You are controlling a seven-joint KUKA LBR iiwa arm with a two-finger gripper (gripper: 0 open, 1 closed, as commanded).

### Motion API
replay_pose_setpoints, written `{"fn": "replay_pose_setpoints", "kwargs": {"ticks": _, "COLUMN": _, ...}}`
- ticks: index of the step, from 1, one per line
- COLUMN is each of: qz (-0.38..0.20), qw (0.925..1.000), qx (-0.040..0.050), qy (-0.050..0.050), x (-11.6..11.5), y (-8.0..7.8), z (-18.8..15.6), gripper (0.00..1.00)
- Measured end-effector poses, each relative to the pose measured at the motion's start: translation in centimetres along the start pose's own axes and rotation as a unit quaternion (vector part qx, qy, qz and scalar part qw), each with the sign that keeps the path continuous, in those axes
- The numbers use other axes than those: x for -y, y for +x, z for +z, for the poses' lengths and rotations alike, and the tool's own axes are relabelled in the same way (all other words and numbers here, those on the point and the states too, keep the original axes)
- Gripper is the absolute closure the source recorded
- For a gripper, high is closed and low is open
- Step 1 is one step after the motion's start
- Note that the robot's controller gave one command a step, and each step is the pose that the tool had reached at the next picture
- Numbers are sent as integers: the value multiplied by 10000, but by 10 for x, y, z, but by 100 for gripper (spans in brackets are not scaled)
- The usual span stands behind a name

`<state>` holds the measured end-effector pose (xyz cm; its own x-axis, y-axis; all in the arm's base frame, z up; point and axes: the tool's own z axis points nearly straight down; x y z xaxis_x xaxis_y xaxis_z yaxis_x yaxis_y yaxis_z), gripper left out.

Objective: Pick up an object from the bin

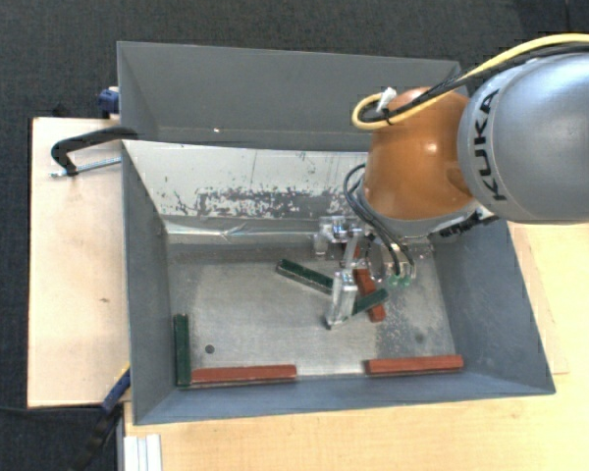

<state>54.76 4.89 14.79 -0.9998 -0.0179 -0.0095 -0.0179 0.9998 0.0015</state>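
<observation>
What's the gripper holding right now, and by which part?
Cannot tell: the gripper sits low beside a small red-brown block and a dark green stick mid-bin.

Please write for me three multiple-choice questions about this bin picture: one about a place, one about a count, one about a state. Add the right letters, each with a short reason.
1. Where is the tool?
A. Over the floor of the bin, right of its middle.
B. Over the front-left corner.
C. Outside, over the cardboard.

2. How many long red-brown bars lie along the front wall?
A. One.
B. Two.
C. Four.

3. How do these bars lie to each other?
A. Stacked.
B. Touching end to end.
C. Apart, with bare floor between.

Answers:
1 A: the tool hangs over the floor, right beside a slanted dark green bar.
2 B: there is a left red-brown bar and a right red-brown bar, no more.
3 C: grey floor shows between their near ends.
</observation>
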Motion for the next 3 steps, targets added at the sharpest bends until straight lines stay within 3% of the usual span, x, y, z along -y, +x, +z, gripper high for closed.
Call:
{"fn": "replay_pose_setpoints", "kwargs": {"ticks": 1, "qz": 346, "qw": 9994, "qx": -34, "qy": 0, "x": 9, "y": -1, "z": 77, "gripper": 100}}
{"fn": "replay_pose_setpoints", "kwargs": {"ticks": 2, "qz": 347, "qw": 9994, "qx": -34, "qy": 0, "x": 9, "y": -1, "z": 77, "gripper": 100}}
{"fn": "replay_pose_setpoints", "kwargs": {"ticks": 3, "qz": 328, "qw": 9995, "qx": -11, "qy": 0, "x": 3, "y": -14, "z": -73, "gripper": 100}}
